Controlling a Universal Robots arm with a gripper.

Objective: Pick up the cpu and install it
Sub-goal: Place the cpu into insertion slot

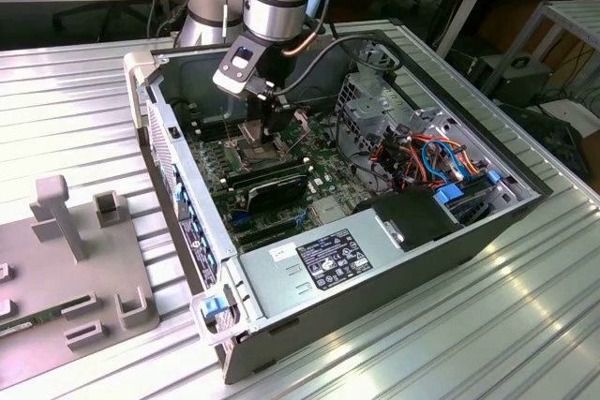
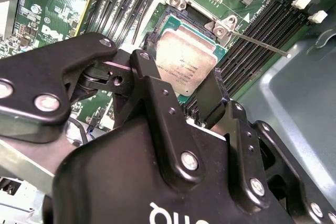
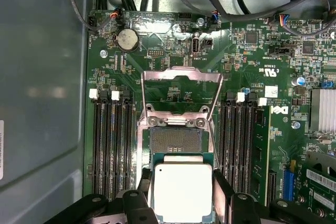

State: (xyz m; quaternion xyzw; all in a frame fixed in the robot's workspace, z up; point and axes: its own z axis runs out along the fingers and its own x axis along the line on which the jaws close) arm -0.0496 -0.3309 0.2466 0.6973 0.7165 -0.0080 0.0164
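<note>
The cpu is a small square chip with a dull silver top, and my gripper is shut on it, one black finger on each side. It hangs just above the motherboard's open socket, whose contact field shows partly past the chip's edge. The socket's metal load frame is swung open. The second wrist view shows the cpu tilted between the fingers, with the socket lever beside it. In the exterior view the gripper reaches down into the open computer case.
Memory slots flank the socket on both sides. Dark memory sticks, a power supply and bundled cables crowd the case. A grey fixture tray lies on the ribbed metal table at the exterior view's left.
</note>
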